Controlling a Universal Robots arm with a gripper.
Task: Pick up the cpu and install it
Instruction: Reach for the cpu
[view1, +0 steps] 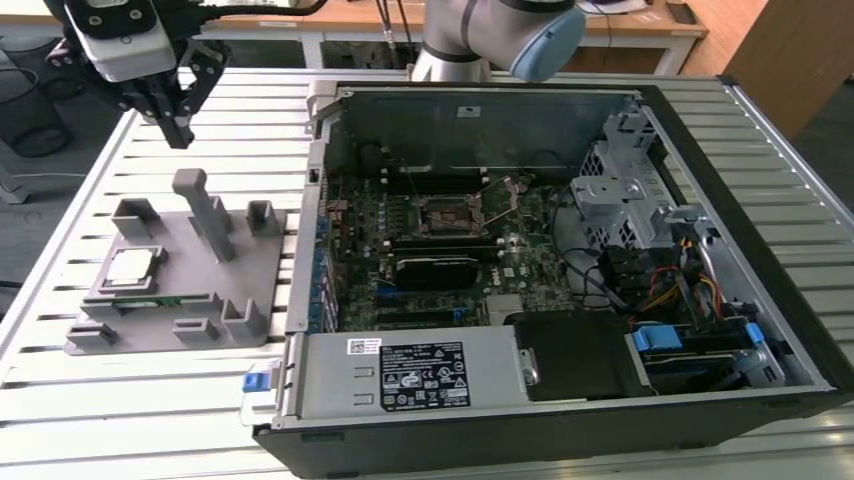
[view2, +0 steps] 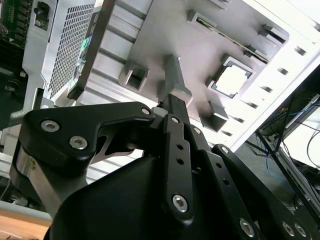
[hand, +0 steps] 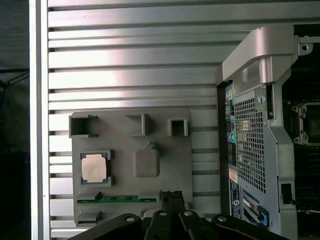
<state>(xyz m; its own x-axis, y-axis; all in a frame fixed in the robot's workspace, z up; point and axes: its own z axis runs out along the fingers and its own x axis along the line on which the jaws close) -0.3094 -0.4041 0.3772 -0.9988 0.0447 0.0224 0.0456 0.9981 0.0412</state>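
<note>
The cpu (view1: 131, 267) is a small silvery square lying flat in a pocket of the grey holder plate (view1: 267, 262) on the slatted table, at the exterior view's left. My gripper (view1: 176, 128) hangs well above the holder plate, shut with nothing between its fingers. In the first wrist view the cpu (hand: 95, 167) sits apart from the fingertips (hand: 172, 196). The second wrist view has the cpu (view2: 231, 80) beyond my shut gripper (view2: 175, 100). The black-framed socket (view1: 445, 215) lies open in the middle of the motherboard.
An open computer case (view1: 694, 110) lies on its side at the exterior view's right, with cables, a drive cage and a power supply (view1: 400, 372) inside. A green memory stick (hand: 117, 199) rests in the plate beside the cpu. Upright posts (view1: 200, 205) rise from the plate.
</note>
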